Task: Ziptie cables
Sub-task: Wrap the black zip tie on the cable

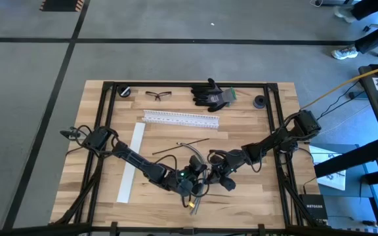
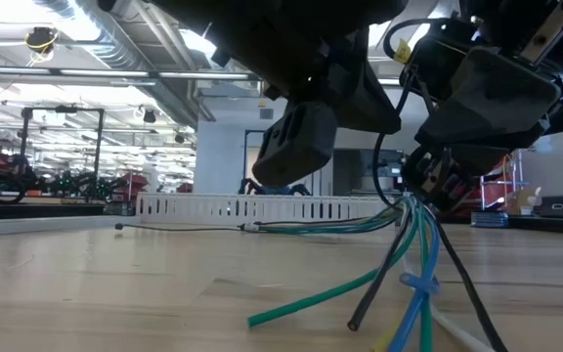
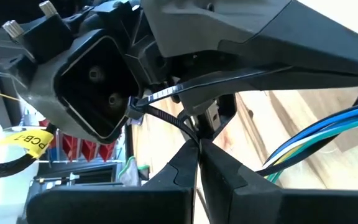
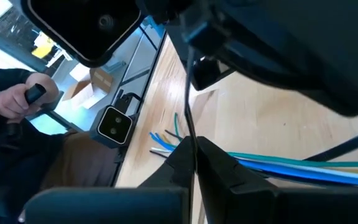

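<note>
The wooden worktop (image 1: 241, 196) is seen from above, framed by dark rails, and fills the middle of the high view. Two dark arms are laid across it from the left and right edges and are brought together at the lower centre of that frame. A long flat white strip (image 1: 130, 162) is laid lengthwise at centre left, and a white slotted rail (image 1: 180, 118) is set crosswise just above centre. A pair of black gloves (image 1: 212, 94) is placed at the upper centre, with safety glasses (image 1: 158, 95) to its left. The cables (image 2: 413, 249) are shown in the low view as a bundle of green, blue, white and dark strands, gathered high at right of centre and fanned down to the worktop at the lower right. In the high view the same bundle is found at lower centre, between the two hands. The left hand (image 3: 197, 149) is clenched, its fingertips pressed together on a thin dark zip tie (image 3: 166, 118) at the centre of its wrist view. The right hand (image 4: 194, 149) is likewise clenched on a thin dark strand, which cannot be identified with certainty. A person's hand (image 4: 27, 99) is seen at the left edge of the right wrist view, beyond the worktop.
</note>
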